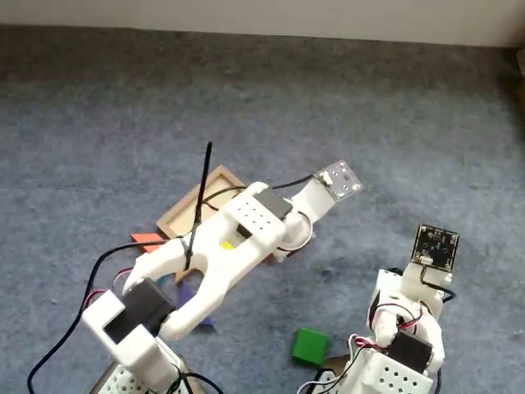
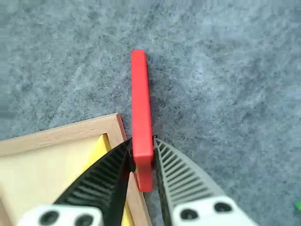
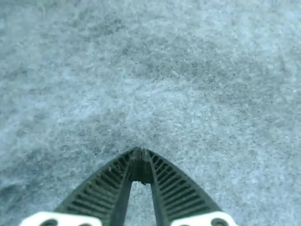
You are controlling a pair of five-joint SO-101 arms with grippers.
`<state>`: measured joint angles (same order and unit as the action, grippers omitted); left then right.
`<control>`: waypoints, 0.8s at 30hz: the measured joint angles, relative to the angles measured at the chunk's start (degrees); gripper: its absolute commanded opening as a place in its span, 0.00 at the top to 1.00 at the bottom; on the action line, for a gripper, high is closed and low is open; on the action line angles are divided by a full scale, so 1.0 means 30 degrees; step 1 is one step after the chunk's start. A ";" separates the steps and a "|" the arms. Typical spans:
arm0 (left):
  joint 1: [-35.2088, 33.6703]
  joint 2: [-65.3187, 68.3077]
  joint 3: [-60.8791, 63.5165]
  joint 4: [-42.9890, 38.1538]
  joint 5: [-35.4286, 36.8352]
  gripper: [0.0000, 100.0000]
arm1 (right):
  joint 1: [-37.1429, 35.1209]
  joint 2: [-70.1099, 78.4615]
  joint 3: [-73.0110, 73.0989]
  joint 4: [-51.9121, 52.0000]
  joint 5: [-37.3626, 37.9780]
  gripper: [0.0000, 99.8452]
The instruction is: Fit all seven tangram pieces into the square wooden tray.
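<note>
Over the grey carpeted table (image 2: 225, 70) we see our left hand (image 2: 141, 141) pinching a red piece (image 2: 139, 94) held on edge, the tray (image 2: 61, 132) just beside that hand with a yellow piece (image 2: 99, 150) in it, and our right hand (image 3: 140, 153) pressed together, well apart from the left.
</note>
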<state>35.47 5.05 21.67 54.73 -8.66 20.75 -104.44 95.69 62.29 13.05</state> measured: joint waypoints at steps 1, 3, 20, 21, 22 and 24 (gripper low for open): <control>0.0000 -0.0498 0.0000 0.0088 -0.0059 0.99 | 0.0000 0.0000 0.0000 0.0000 0.0000 0.99; -0.0059 -0.1758 0.0000 0.0674 -0.0059 0.99 | 0.0000 0.0000 0.0000 0.0000 0.0000 0.99; -0.4425 -0.5451 0.3194 0.0879 -0.9465 0.99 | 0.0000 0.0000 0.0000 0.0000 0.0000 0.99; -0.4542 -0.5451 0.3722 0.0352 -1.0549 0.99 | 0.0000 0.0000 0.0000 0.0000 0.0000 0.99; -0.4601 -0.5451 0.4278 -0.0234 -1.1663 0.99 | 0.0000 0.0000 0.0000 0.0000 0.0000 0.99; -0.4777 -0.5451 0.5480 -0.1612 -1.3744 0.99 | 0.0000 0.0000 0.0000 0.0000 0.0000 0.99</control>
<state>21.14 -11.30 38.11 49.89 -49.89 20.75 -104.44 95.69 62.29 13.05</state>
